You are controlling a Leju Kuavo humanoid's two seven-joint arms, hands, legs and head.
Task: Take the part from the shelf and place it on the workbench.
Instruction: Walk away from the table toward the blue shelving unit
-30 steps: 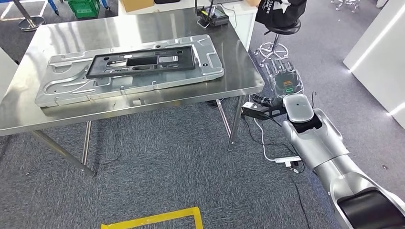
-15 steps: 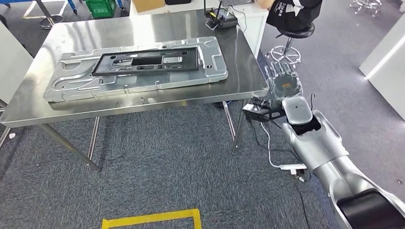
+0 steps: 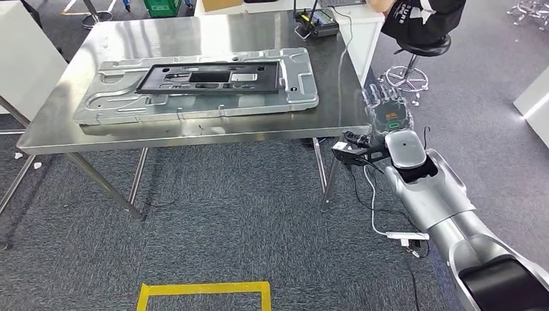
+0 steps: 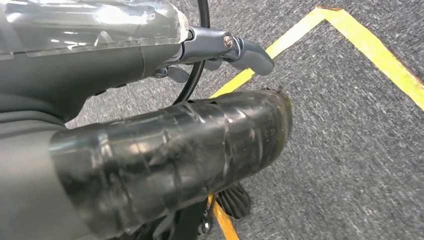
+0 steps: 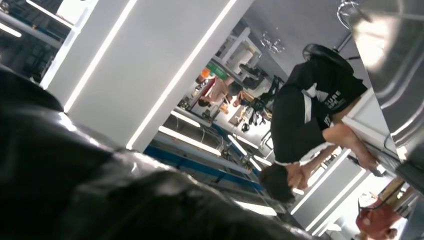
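Note:
A black frame-shaped part (image 3: 259,83) lies flat on a large silver stamped panel (image 3: 299,97), both on the steel workbench (image 3: 194,32). My right hand (image 3: 388,111) is raised beside the bench's right front corner, level with its edge, fingers spread and holding nothing. It touches neither the bench nor the parts. My left hand (image 4: 165,125) hangs above the grey carpet; its dark taped thumb and a grey finger (image 4: 245,50) stand apart with nothing between them.
A person in a black shirt (image 3: 421,16) sits on a stool (image 3: 414,48) behind the bench's right end. A black device with antennas (image 3: 316,26) stands at the back right corner. Cables and a power strip (image 3: 404,236) lie by my right arm. Yellow floor tape (image 3: 204,288) lies in front.
The whole picture has shifted: the bench now sits further right, so the camera has moved. My right hand keeps its raised, spread pose.

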